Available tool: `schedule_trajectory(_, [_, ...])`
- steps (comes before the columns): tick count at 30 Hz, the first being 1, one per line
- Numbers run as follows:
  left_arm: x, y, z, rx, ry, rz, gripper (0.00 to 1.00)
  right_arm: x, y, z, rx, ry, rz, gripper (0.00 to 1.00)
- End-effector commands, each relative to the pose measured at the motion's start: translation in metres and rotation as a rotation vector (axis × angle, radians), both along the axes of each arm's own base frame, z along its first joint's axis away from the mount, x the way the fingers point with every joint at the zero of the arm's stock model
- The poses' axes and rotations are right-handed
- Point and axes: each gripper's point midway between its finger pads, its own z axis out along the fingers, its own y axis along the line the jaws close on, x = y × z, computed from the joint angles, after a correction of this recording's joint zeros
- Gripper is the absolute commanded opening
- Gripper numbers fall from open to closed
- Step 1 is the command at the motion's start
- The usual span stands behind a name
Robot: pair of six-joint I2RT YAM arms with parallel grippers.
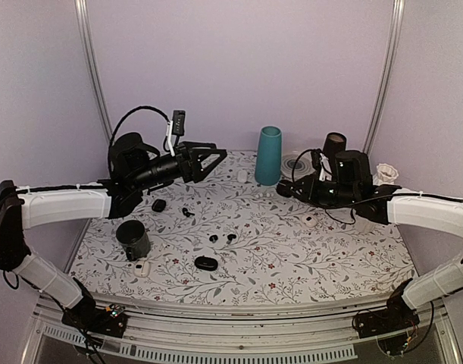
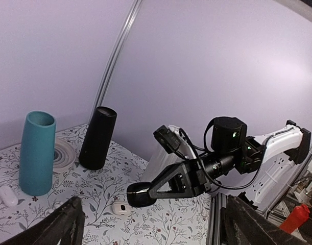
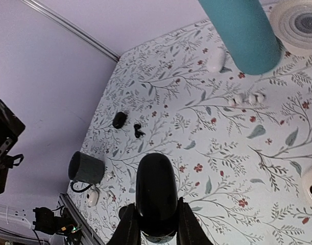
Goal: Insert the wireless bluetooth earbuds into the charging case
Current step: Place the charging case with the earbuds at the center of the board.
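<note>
While right fingers (image 3: 130,229) grip a case (image 3: 156,189), left fingers (image 2: 64,224) gape

Right fingers pinch narrow on the glossy black case, held up off the table (image 3: 212,153). Left fingers spread wide, holding nothing, raised over the table's left rear. Two black earbuds (image 1: 214,238) lie side by side mid-table, well apart from both sets of fingers.

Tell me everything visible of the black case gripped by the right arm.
The black case is a glossy, smooth, pebble-shaped shell, plastic by its look, with soft highlights. It appears closed; no seam or opening can be made out. The right end effector is shut on its sides and holds it in the air above the floral table, touching nothing else. Its rounded end sticks out past the fingers.
</note>
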Motion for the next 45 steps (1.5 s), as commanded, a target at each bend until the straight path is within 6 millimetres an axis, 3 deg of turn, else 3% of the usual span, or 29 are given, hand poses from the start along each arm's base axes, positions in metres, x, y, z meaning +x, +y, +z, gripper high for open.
schedule_trajectory(1, [0.004,0.009,0.007,0.005,-0.030,0.033,0.96,-0.002,-0.041,-0.047,-0.073,0.141,-0.161,0.04])
schedule_trajectory(8, [0.005,0.012,0.008,0.008,-0.030,0.032,0.96,-0.015,-0.080,-0.104,-0.104,0.287,-0.292,0.04])
schedule_trajectory(16, [0.005,0.013,0.004,0.012,-0.018,0.032,0.96,-0.022,-0.108,-0.135,-0.113,0.372,-0.401,0.04])
schedule_trajectory(25, [0.007,0.013,0.002,0.011,-0.011,0.038,0.96,-0.030,-0.129,-0.160,-0.149,0.442,-0.479,0.04])
schedule_trajectory(34, [0.008,0.013,0.000,0.013,-0.005,0.035,0.96,-0.036,-0.136,-0.178,-0.172,0.499,-0.504,0.05])
schedule_trajectory(41, [0.010,0.015,-0.004,0.020,0.003,0.041,0.96,-0.038,-0.140,-0.182,-0.182,0.517,-0.523,0.16])
schedule_trajectory(45, [0.010,0.016,-0.004,0.019,0.003,0.041,0.96,-0.039,-0.144,-0.183,-0.197,0.526,-0.538,0.27])
